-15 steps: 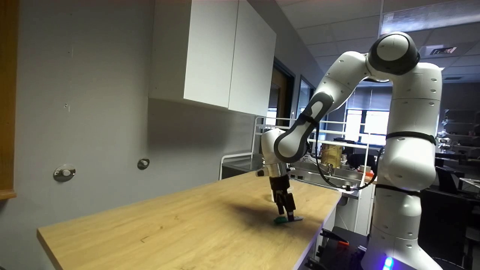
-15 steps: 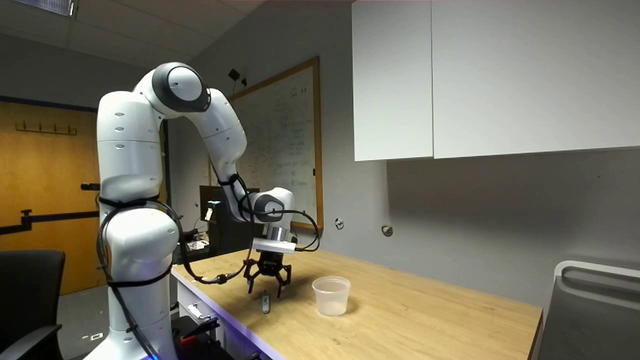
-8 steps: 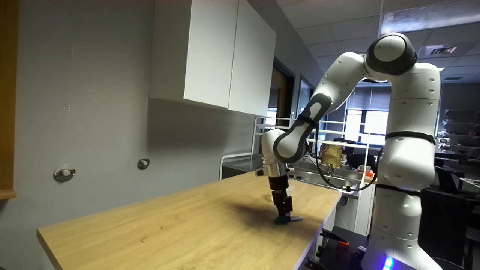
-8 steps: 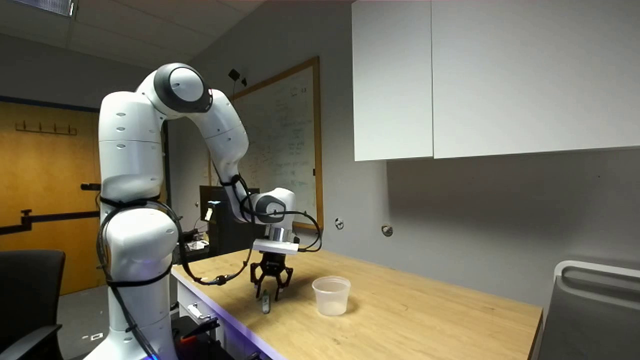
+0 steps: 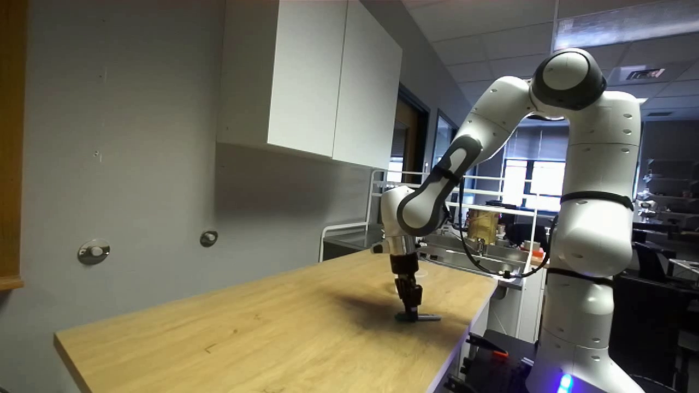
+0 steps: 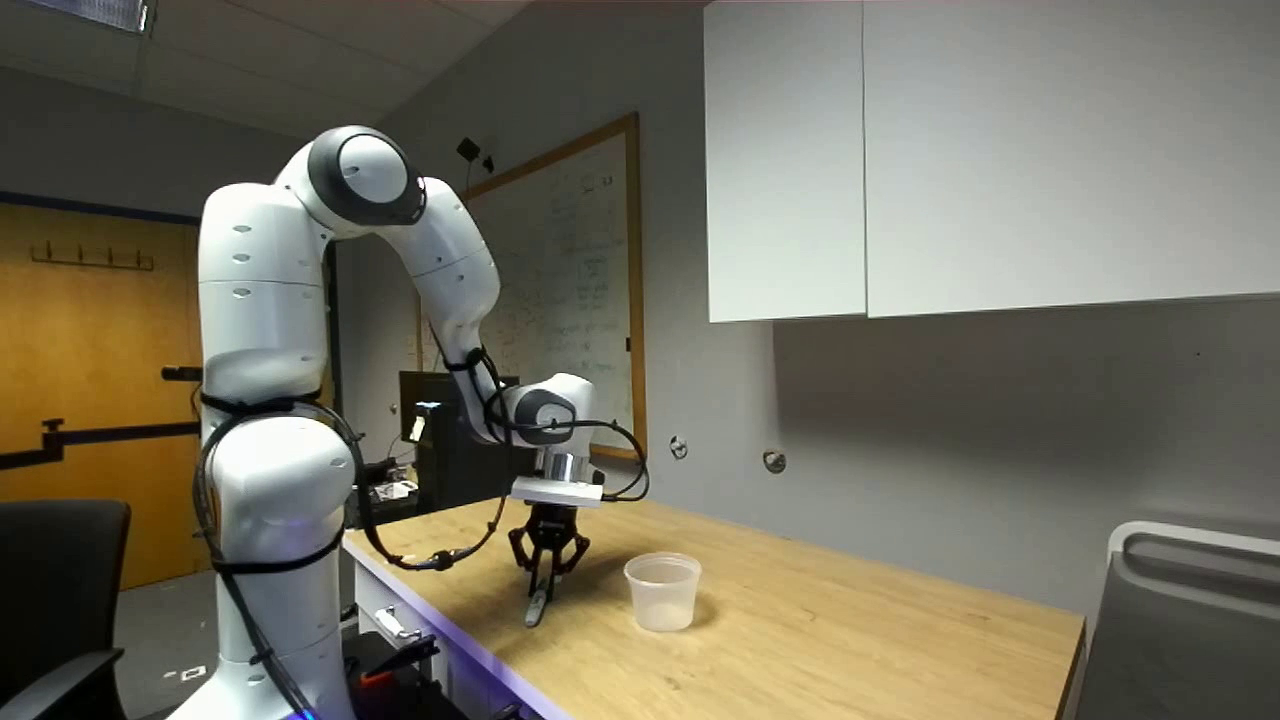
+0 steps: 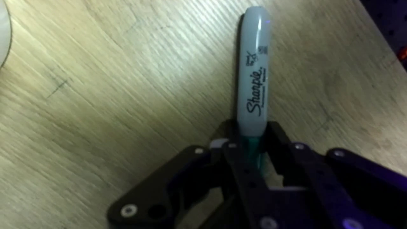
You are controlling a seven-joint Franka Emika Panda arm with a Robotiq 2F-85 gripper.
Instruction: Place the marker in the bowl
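The marker [image 7: 254, 70], with a grey barrel and a green cap, points away from the jaws in the wrist view, at tabletop level. My gripper [image 7: 252, 132] is shut on it around the cap end, one finger on each side. In both exterior views the gripper [image 6: 541, 588] reaches straight down to the table with the marker [image 5: 430, 317] between its fingertips. A translucent whitish bowl [image 6: 663, 595] stands upright a short way from the gripper. Only a sliver of the bowl [image 7: 3, 31] enters the wrist view at the upper left.
The wooden table [image 5: 246, 327] runs along a grey wall [image 5: 136, 191]. White cabinets [image 6: 960, 150] hang above it. The table's near edge [image 6: 470, 650] passes close to the marker, beside the robot's base. A sink [image 5: 464, 256] and a white rack lie beyond the far end.
The gripper has come down a little and its fingers have drawn together onto the marker. The marker has turned slightly in place. The bowl has stayed put.
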